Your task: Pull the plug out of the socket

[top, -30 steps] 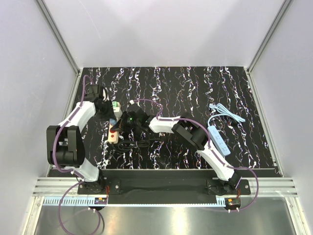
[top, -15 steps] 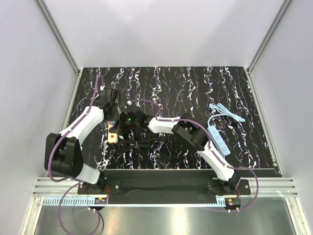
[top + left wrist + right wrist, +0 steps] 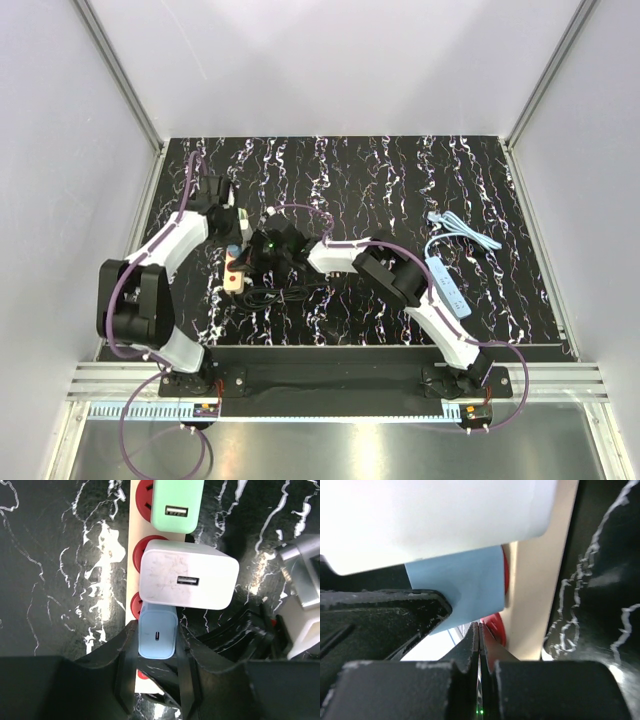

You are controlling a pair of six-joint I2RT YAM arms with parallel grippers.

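The black marbled table (image 3: 50, 555) is carrying the beige socket (image 3: 136, 517), and the white plug (image 3: 187, 580) is sitting in it just past the tips of the left gripper (image 3: 156, 640). That gripper is clamping the neighbouring light-blue adapter (image 3: 157, 625), one finger on each side. The right gripper (image 3: 479, 630) is hovering fully closed beside a red spot of the socket.
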